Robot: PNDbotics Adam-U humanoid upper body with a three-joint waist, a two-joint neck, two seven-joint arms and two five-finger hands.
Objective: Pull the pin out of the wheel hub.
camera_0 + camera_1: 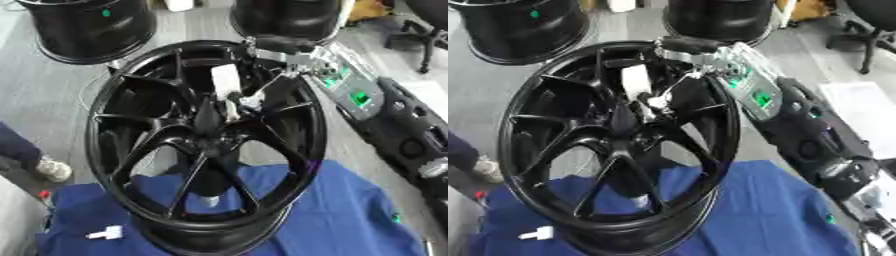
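Observation:
A black spoked wheel hub (206,145) stands tilted on a blue cloth (350,210). A white oblong pin (226,81) sticks out just above the hub's centre. My right arm comes in from the lower right and passes over the wheel's upper rim. My right hand (282,56) reaches down inside the rim, and its thin fingers (254,100) curl in at the pin's lower end beside the centre. The spokes and the hand hide how deep the pin sits. My left hand shows in neither view.
Two more black wheels (87,27) (289,17) stand on the floor behind. An office chair (424,30) is at the far right. A person's shoe (52,170) shows at the left. A small white piece (105,232) lies on the cloth's front left.

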